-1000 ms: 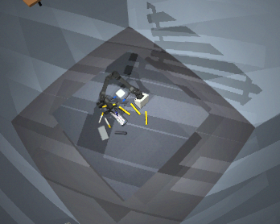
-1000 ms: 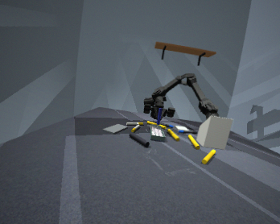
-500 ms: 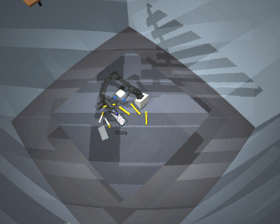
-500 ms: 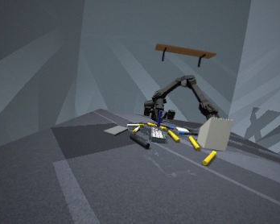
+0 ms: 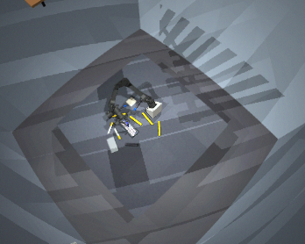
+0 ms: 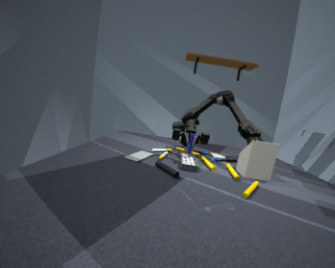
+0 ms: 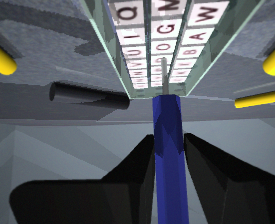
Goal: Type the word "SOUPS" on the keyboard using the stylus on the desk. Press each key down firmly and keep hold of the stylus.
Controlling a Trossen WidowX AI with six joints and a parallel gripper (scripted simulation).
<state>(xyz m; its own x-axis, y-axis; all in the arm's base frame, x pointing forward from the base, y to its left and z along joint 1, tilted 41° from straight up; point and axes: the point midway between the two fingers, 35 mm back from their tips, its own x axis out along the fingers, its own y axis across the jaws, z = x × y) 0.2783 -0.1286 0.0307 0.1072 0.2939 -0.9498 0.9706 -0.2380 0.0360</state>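
My gripper (image 6: 191, 138) (image 7: 168, 140) is shut on the blue stylus (image 6: 191, 145) (image 7: 168, 120), which points away from the fingers with its thin grey tip forward. The keyboard (image 5: 131, 129) (image 6: 188, 164) is a narrow greenish tray with three rows of white letter keys. In the wrist view the tip overlaps the middle row, just past the O key (image 7: 163, 47), around the D key. Whether it touches a key cannot be told. G and M lie nearer in that row; I and Q are in the left row, A and W in the right. The far keys are small and hard to read.
A black cylinder (image 5: 131, 145) (image 6: 167, 170) (image 7: 90, 96) lies beyond the keyboard's far end. Yellow sticks (image 6: 233, 172) (image 7: 260, 99) lie on both sides. A white block (image 5: 154, 111) (image 6: 260, 161) stands by the arm's base, and a pale slab (image 5: 112, 145) (image 6: 140, 156) lies on the other side.
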